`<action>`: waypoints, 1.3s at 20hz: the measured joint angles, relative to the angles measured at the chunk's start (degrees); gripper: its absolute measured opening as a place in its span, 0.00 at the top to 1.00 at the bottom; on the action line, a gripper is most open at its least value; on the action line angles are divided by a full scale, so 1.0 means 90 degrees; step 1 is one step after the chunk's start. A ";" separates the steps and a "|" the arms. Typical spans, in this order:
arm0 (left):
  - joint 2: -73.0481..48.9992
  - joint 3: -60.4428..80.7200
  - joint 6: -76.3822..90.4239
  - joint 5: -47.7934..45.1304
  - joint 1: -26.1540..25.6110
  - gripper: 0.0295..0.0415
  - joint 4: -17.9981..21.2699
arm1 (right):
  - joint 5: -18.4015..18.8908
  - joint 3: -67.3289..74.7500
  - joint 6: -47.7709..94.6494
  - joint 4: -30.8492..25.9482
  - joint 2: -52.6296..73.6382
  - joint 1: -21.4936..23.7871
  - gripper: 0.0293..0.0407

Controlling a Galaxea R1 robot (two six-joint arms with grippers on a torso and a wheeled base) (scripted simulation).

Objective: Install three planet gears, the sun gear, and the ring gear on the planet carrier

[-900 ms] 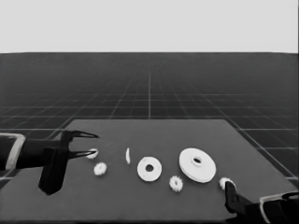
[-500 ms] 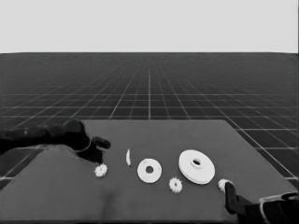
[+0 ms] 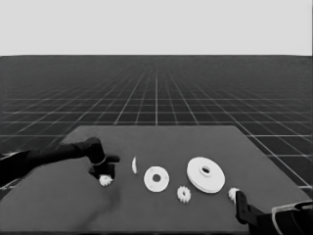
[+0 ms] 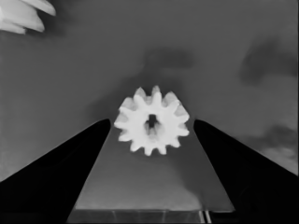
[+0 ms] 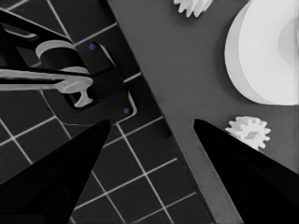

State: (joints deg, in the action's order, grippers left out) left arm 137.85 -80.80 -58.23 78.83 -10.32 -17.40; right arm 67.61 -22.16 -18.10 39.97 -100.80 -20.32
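At the near right corner of the bench the right end effector is parked, its fingers shown spread in the wrist view with nothing between them, above the bench edge and the floor's grid. Just beside it a small planet gear is seen lying flat; the same gear appears in the right wrist view, close to the rim of the larger round part. A second planet gear lies nearer the middle, at the near side, between the two round parts. Slightly farther back, the smaller round part, the planet carrier, lies flat at the centre with its dark hole uncovered and no gear on it. To its right the larger round part, the ring gear, rests flat, apart from the carrier. Left of the carrier a thin white piece is shown edge-on. Farther left, the left arm is seen reaching in from the left edge, and the left end effector is held directly over a third planet gear. In the left wrist view this gear is framed between the two spread fingers, with a gap on either side; no contact is visible, so the gear is not pinched.
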 joint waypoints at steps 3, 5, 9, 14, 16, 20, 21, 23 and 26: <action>0.0060 -0.0140 0.0049 -0.0087 -0.0108 0.25 -0.0075 | 0.0000 0.0000 0.0000 0.0000 0.0000 0.0000 0.19; 0.0069 -0.0163 0.0057 -0.0102 -0.0124 0.25 -0.0087 | 0.0000 0.0000 0.0000 0.0000 0.0000 0.0000 0.19; 0.0073 -0.0173 0.0060 -0.0109 -0.0128 0.86 -0.0093 | 0.0000 0.0000 0.0000 0.0000 0.0000 0.0000 0.19; 0.0074 -0.0174 0.0061 -0.0109 -0.0128 0.86 -0.0094 | 0.0000 0.0000 0.0000 0.0000 0.0000 0.0000 0.19; 0.0074 -0.0174 0.0061 -0.0109 -0.0128 0.86 -0.0094 | 0.0000 0.0000 0.0000 0.0000 0.0000 0.0000 0.19; -0.0289 0.0663 -0.0246 0.0589 0.1002 0.86 0.0814 | 0.0000 0.0000 0.0000 0.0000 0.0000 0.0000 0.19; -0.0296 0.0679 -0.0251 0.0622 0.1074 0.86 0.0876 | 0.0000 0.0000 0.0000 0.0000 0.0000 0.0000 0.19; -0.0301 0.0690 -0.0254 0.0654 0.1137 0.86 0.0935 | 0.0000 0.0000 0.0000 0.0000 0.0000 0.0000 0.19; -0.0303 0.0693 -0.0254 0.0666 0.1162 0.86 0.0960 | 0.0000 0.0000 0.0000 0.0000 0.0000 0.0000 0.19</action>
State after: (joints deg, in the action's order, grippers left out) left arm 135.12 -74.57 -60.52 84.83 0.13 -8.76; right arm 67.61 -22.16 -18.10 39.97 -100.80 -20.32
